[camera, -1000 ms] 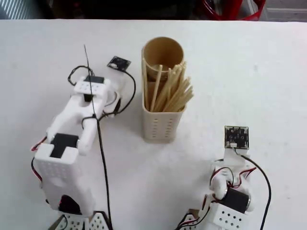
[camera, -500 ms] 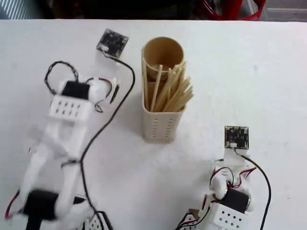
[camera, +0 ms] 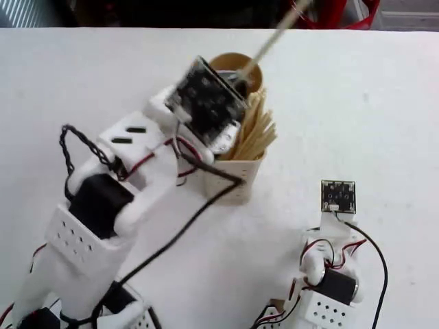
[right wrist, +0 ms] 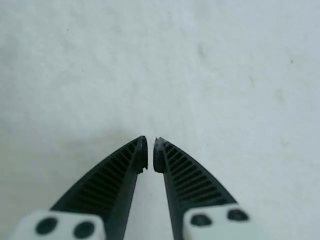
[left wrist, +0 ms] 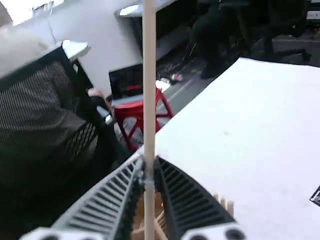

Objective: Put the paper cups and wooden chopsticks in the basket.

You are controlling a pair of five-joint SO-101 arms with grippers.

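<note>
A tall cream basket (camera: pixel 241 179) stands mid-table with a tan paper cup (camera: pixel 255 71) and a bundle of wooden chopsticks (camera: pixel 258 137) inside. My left arm (camera: pixel 130 171) stretches over the basket's top. My left gripper (left wrist: pixel 148 167) is shut on one wooden chopstick (left wrist: pixel 149 75). That chopstick (camera: pixel 281 33) slants up and away above the cup. More chopstick tips (left wrist: pixel 222 204) show just below the jaws. My right gripper (right wrist: pixel 150 150) is shut on nothing, low over bare white table. The right arm (camera: pixel 330 277) sits folded at the near right.
The white table (camera: pixel 357 103) is bare to the right of and behind the basket. The left arm's cable (camera: pixel 171 236) hangs over the near left. Beyond the far table edge are a red stool (left wrist: pixel 137 117) and a dark mesh chair (left wrist: pixel 45 110).
My left arm has swung from the table left of the basket to above it, and a chopstick now sticks up from its gripper. The right arm has kept still.
</note>
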